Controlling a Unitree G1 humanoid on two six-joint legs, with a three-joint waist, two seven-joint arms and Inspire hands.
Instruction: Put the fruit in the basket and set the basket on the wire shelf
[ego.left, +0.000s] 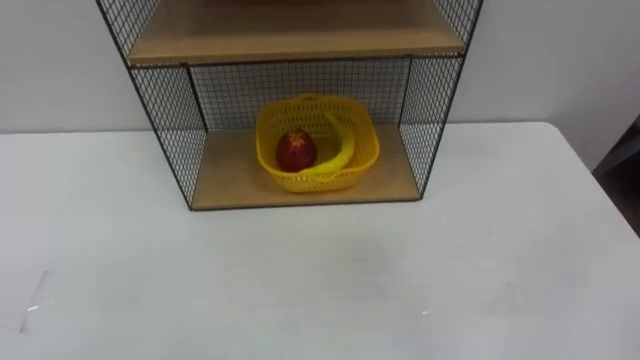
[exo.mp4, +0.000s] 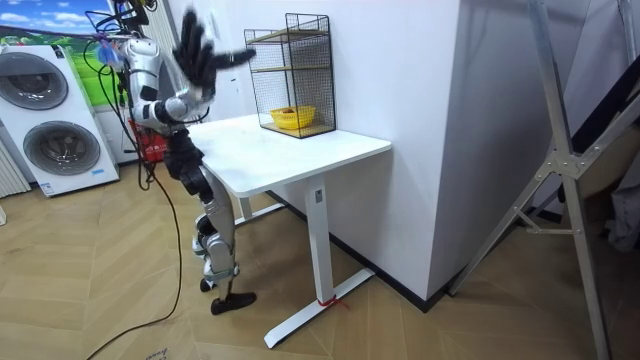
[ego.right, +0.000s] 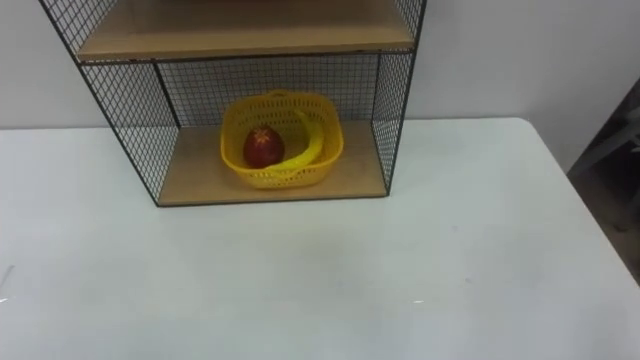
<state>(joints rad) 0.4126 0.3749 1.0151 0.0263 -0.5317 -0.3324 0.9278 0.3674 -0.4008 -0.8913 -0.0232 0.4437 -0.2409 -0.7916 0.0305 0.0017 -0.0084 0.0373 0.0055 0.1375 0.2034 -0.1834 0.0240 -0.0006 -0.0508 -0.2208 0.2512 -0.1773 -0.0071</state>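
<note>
A yellow plastic basket stands on the bottom wooden board of the black wire shelf, roughly in the middle. In the basket lie a red round fruit and a yellow banana that curves along its right side. In the room view I stand at the end of the white table on the room view's left, both arms raised in front of my head, well away from the basket. My right hand has its fingers spread. My left hand stretches flat toward the shelf. Neither hand holds anything.
The shelf stands at the back of the white table, against the wall; its upper board is bare. The table's right edge lies to the right. Two stacked washing machines stand behind me.
</note>
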